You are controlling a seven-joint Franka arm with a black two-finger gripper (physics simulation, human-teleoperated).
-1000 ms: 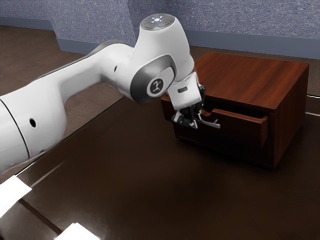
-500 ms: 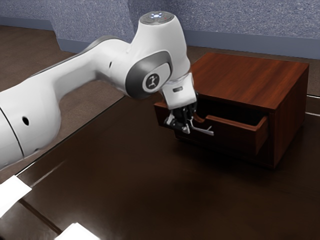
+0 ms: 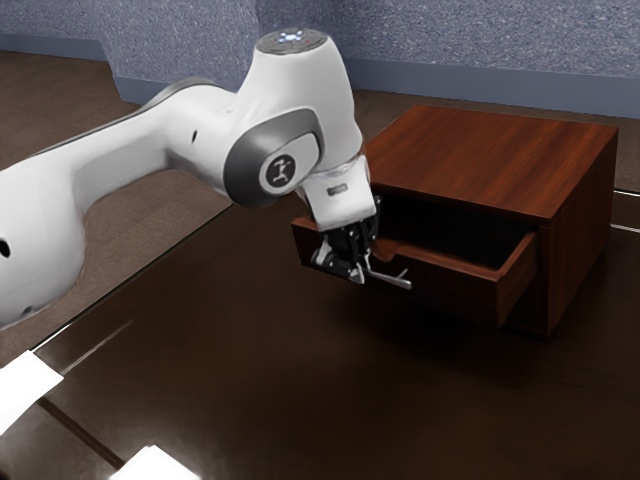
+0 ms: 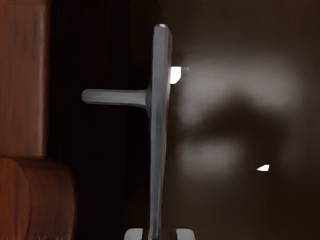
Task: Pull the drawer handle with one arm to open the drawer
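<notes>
A dark red wooden cabinet [image 3: 500, 160] stands on the table at the exterior view's right. Its single drawer [image 3: 455, 272] is pulled partway out toward the exterior view's left, with a dark gap behind its front. A grey metal bar handle [image 3: 392, 277] sticks out of the drawer front. My black gripper [image 3: 352, 266] is shut on the handle's near end. In the wrist view the handle [image 4: 159, 130] runs as a long grey bar with one post joining the drawer front [image 4: 22, 80], and a finger tip [image 4: 134, 234] shows beside the bar's lower end.
The dark glossy table [image 3: 300, 400] stretches out in front of the cabinet. Two white flat patches lie at the table's near left: one [image 3: 20, 385] by the edge and one [image 3: 155, 465] at the bottom. A blue-grey wall [image 3: 480, 35] stands behind.
My gripper has moved toward the exterior view's left with the handle in it, and the drawer has slid further out of the cabinet.
</notes>
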